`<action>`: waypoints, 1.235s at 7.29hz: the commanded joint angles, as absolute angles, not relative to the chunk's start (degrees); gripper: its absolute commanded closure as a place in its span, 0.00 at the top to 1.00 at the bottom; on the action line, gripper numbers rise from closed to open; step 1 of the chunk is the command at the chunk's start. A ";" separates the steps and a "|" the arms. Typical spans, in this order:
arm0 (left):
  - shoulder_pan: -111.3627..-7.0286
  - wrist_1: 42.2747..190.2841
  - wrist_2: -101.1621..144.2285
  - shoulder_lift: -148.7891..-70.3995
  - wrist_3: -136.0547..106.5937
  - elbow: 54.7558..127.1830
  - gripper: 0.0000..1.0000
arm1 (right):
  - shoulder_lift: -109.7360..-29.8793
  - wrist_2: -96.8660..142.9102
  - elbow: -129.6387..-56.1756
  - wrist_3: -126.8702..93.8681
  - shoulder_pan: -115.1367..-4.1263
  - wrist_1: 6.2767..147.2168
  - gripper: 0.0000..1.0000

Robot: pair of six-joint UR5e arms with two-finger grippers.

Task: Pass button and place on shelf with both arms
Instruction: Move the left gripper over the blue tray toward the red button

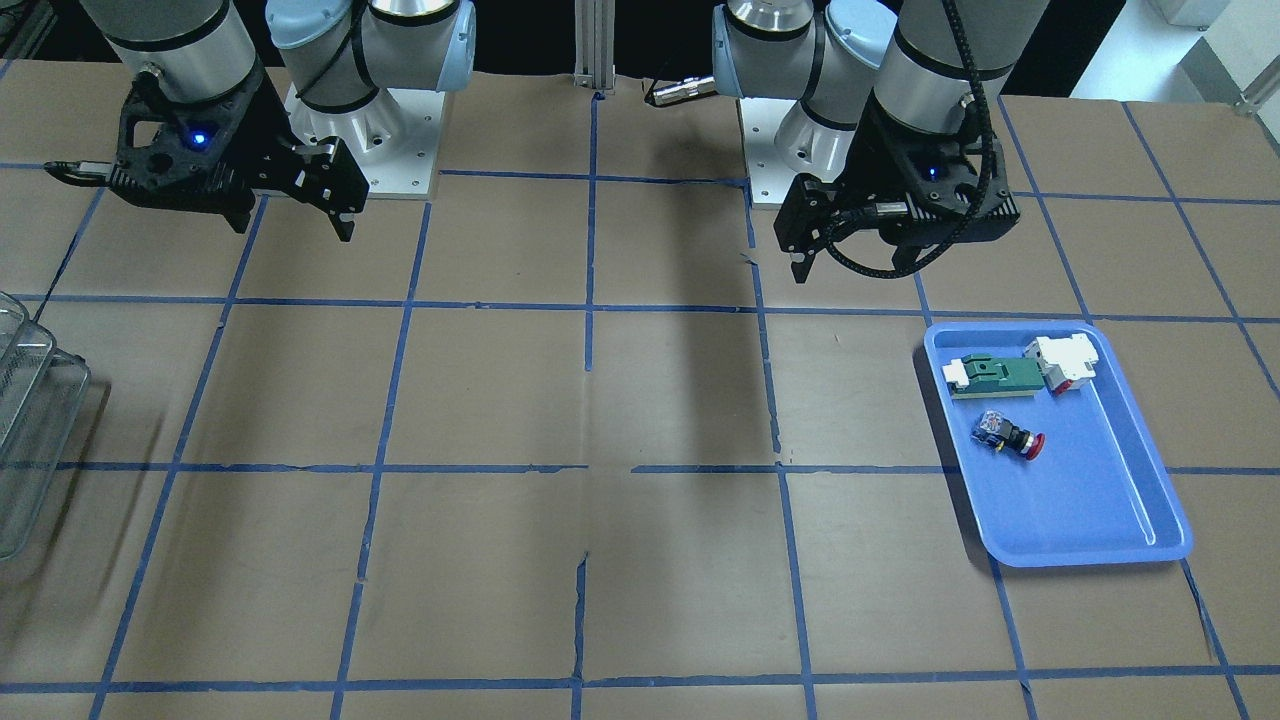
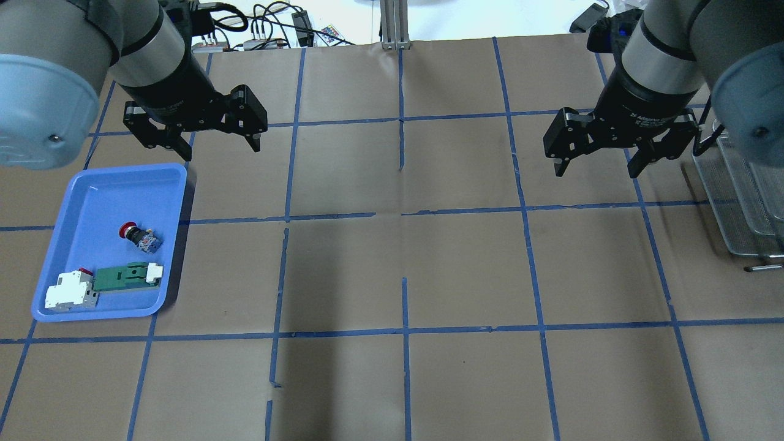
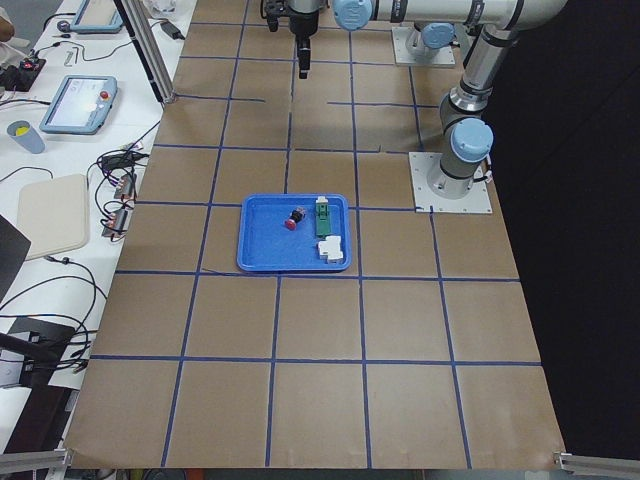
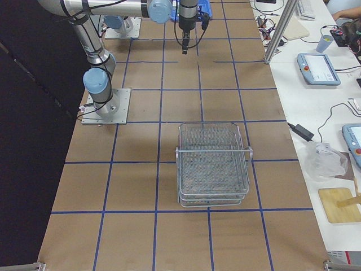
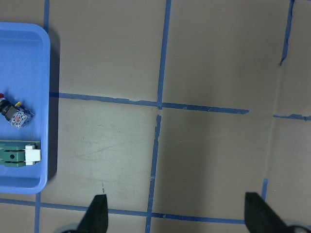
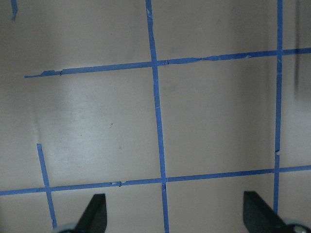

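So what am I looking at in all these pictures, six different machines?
One machine, six cameras. Two robot arms stand at a brown table: two cameras look down from behind and in front, two from the table's ends, and one rides on each wrist. Each arm ends in two fingers, its end effector; the left end effector and right end effector both hang open, holding nothing. A blue tray holds a red-headed button, a green-and-white part and a white-and-red block. A wire shelf stands at the other end.
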State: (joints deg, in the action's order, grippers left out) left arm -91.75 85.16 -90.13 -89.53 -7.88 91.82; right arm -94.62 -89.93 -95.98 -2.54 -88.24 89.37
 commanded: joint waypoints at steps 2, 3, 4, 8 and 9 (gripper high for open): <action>-90.36 83.77 -90.35 -89.30 -6.77 91.67 1.00 | -94.66 -89.91 -95.98 -2.55 -88.24 89.38 1.00; -89.48 81.15 -90.26 -89.38 -5.64 92.28 1.00 | -94.57 -89.91 -95.98 -2.55 -88.24 89.47 1.00; -86.86 77.99 -90.26 -89.73 2.64 92.81 1.00 | -94.66 -89.91 -95.98 -2.55 -88.24 89.39 1.00; -68.43 77.61 -89.39 -91.14 40.24 92.99 1.00 | -93.70 -89.74 -95.98 -2.56 -88.24 90.26 1.00; -65.25 77.43 -88.95 -92.27 51.22 93.08 1.00 | -93.43 -89.74 -95.89 -2.46 -88.16 90.44 1.00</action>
